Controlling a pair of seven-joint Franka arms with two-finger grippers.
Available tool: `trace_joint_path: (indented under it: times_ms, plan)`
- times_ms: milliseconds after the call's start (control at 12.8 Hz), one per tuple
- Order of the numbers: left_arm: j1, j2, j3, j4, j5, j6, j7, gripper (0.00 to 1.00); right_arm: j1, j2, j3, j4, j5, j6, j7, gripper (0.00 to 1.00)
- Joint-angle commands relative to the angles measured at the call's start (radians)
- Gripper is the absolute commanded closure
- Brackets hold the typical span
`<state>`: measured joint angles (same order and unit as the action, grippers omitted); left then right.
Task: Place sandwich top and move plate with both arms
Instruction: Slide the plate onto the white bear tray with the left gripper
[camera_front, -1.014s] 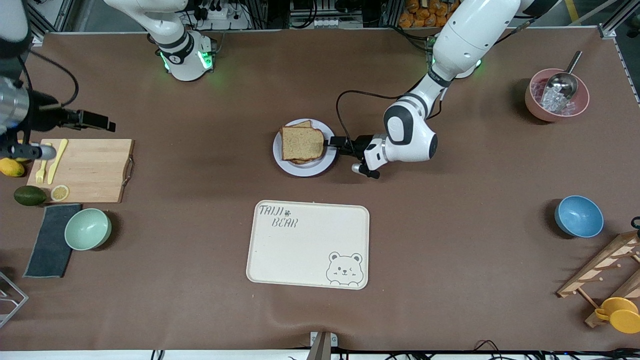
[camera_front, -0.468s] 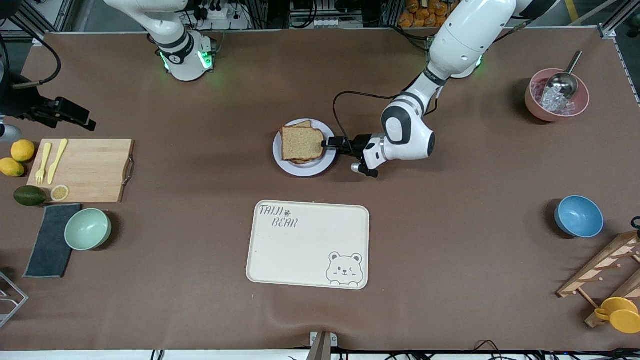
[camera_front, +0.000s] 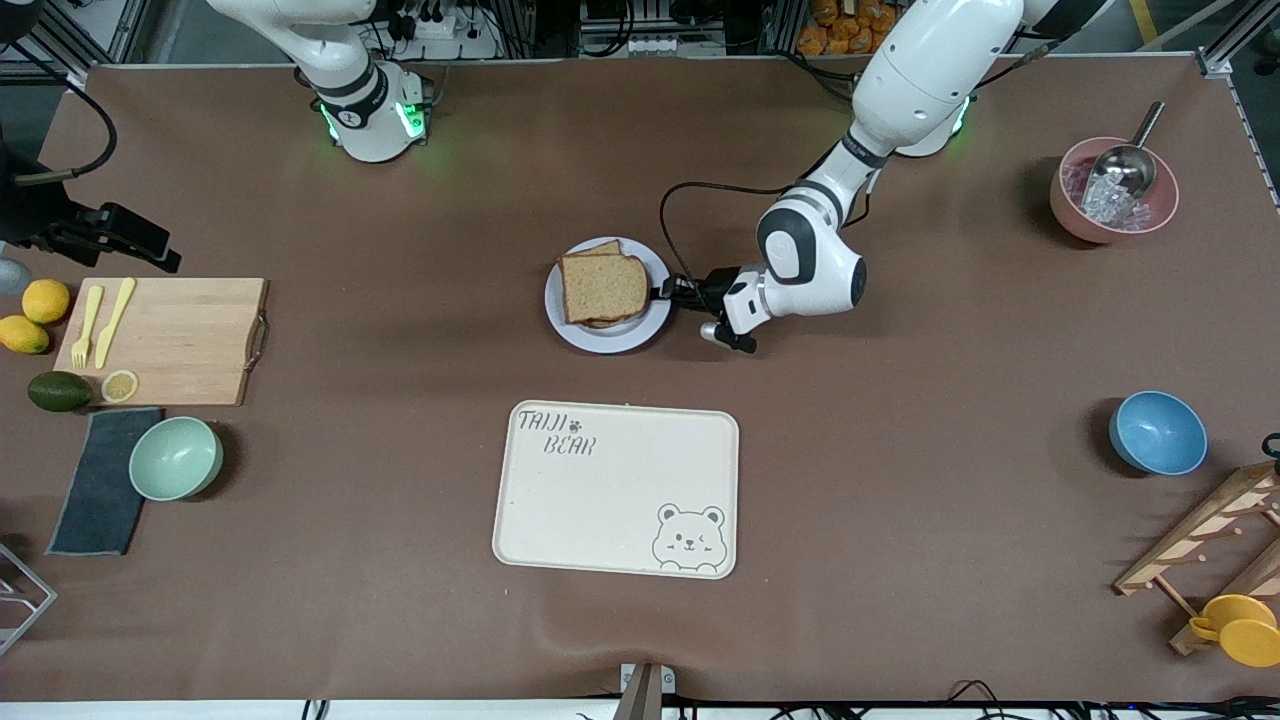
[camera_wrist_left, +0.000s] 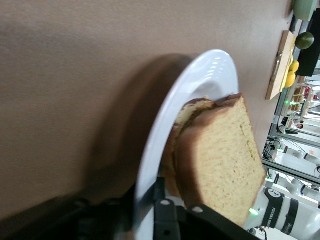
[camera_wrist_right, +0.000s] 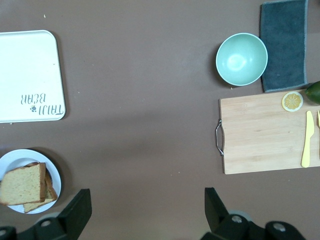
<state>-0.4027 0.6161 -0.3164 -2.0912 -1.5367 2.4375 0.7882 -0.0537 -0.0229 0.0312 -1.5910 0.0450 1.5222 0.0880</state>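
Note:
The plate (camera_front: 650, 322) stands at the table's middle with the sandwich on it. The sandwich top (camera_front: 603, 288), a plain brown slice, lies on the stack. My left gripper (camera_front: 664, 292) is low at the plate's rim, on the side toward the left arm's end. In the left wrist view my left gripper (camera_wrist_left: 145, 210) has one finger over the plate's rim (camera_wrist_left: 200, 75) and one under it, shut on it, with the sandwich top (camera_wrist_left: 225, 160) just past the upper finger. My right gripper (camera_front: 150, 248) is open and empty, up over the right arm's end; it also shows in the right wrist view (camera_wrist_right: 147, 210).
A cream bear tray (camera_front: 615, 490) lies nearer the camera than the plate. A wooden board (camera_front: 165, 340) with fork and knife, lemons, an avocado, a green bowl (camera_front: 176, 457) and a grey cloth are at the right arm's end. A pink bowl (camera_front: 1113, 190), a blue bowl (camera_front: 1158, 432) and a wooden rack are at the left arm's end.
My left gripper has pushed a little farther onto the plate's rim. My right gripper has swung away toward the table's end, uncovering the lemons. The plate and sandwich have not moved.

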Motion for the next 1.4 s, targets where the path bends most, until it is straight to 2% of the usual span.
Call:
trace_joint_path:
  times_ms: [0, 312, 468, 702, 1092, 1326]
  plan:
    - [-0.002, -0.013, 0.0, -0.01, -0.033, 0.015, 0.025, 1.0, 0.008, 0.014, 0.003, 0.034, -0.039, -0.014, 0.006, 0.0]
    - [0.012, -0.042, 0.0, -0.006, -0.042, 0.015, 0.025, 1.0, 0.002, 0.014, 0.022, 0.039, -0.06, -0.013, -0.002, 0.0]
    - [0.013, -0.065, 0.0, -0.006, -0.111, 0.015, 0.032, 1.0, 0.003, 0.014, 0.022, 0.037, -0.06, -0.013, -0.002, 0.0]
    - [0.019, -0.071, 0.0, -0.004, -0.141, 0.015, 0.034, 1.0, 0.003, 0.015, 0.022, 0.036, -0.059, -0.016, -0.002, 0.0]
    - [0.099, -0.133, 0.0, 0.003, -0.273, 0.015, 0.036, 1.0, 0.002, 0.015, 0.022, 0.032, -0.059, -0.019, -0.002, 0.0]
    - [0.151, -0.118, 0.002, 0.069, -0.306, 0.015, 0.02, 1.0, 0.003, 0.015, 0.022, 0.032, -0.059, -0.017, -0.002, 0.0]
